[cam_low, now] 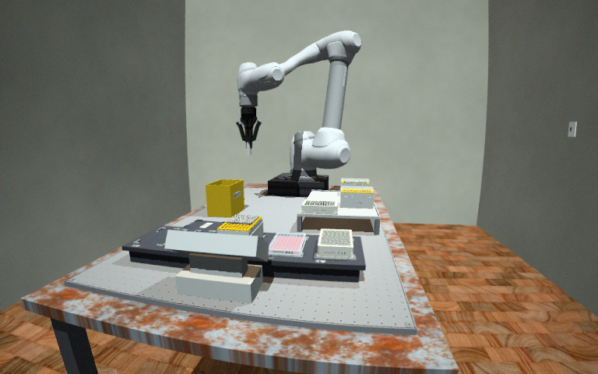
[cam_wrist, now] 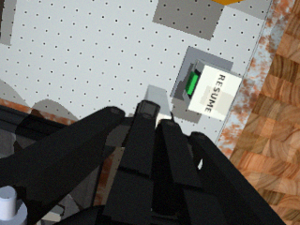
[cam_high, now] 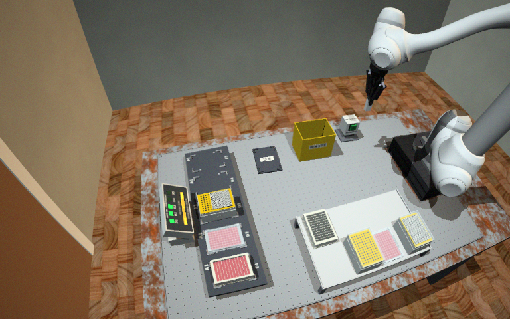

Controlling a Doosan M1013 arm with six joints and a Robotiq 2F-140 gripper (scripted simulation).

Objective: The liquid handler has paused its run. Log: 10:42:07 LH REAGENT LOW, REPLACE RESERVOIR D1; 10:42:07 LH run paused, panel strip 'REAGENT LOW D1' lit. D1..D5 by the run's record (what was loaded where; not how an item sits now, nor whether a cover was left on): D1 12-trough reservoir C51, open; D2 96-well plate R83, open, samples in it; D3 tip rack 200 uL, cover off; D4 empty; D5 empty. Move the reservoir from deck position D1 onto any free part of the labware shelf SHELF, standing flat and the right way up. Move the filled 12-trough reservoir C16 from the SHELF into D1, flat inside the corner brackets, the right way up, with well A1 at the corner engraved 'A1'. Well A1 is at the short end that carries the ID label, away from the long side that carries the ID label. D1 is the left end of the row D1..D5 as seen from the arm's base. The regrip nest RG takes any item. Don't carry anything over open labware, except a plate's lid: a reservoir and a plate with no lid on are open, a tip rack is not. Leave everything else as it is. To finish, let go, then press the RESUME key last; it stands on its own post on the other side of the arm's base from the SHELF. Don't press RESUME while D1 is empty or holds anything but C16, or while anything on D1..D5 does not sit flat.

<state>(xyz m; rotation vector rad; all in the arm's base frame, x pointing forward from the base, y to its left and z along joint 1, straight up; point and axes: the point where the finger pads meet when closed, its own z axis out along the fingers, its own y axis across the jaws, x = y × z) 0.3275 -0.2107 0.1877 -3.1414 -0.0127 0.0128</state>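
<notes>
The end effector (cam_high: 368, 106) hangs high above the bench (cam_high: 285, 225), its fingers pressed together with nothing between them, pointing down. From the wrist view the RESUME key (cam_wrist: 212, 90) lies just past the fingertips at about 1 o'clock, its green button facing in over the bench, side-on to the yellow waste bin (cam_high: 314, 139). In the top view the key's post (cam_high: 349, 127) stands at 3 o'clock of the bin, with the end effector above it toward 1 o'clock, clear of it.

On the dark deck strip (cam_high: 225, 225), the position nearest the lower edge holds a white-framed reservoir (cam_high: 231, 268) with red troughs, sitting flat beside the 'A1' mark. At 12 o'clock of it sits a pink well plate (cam_high: 224, 237), then a tip rack (cam_high: 216, 201) with a yellow and checkered top. The two positions beyond show only corner brackets.

The white shelf (cam_high: 376, 210), at 3 o'clock of the deck, carries a white-framed dark reservoir (cam_high: 319, 226), a yellow-topped rack (cam_high: 364, 248), a pink plate (cam_high: 387, 244) and another rack (cam_high: 415, 228). The status panel (cam_high: 176, 212) shows green lamps and a yellow strip.
</notes>
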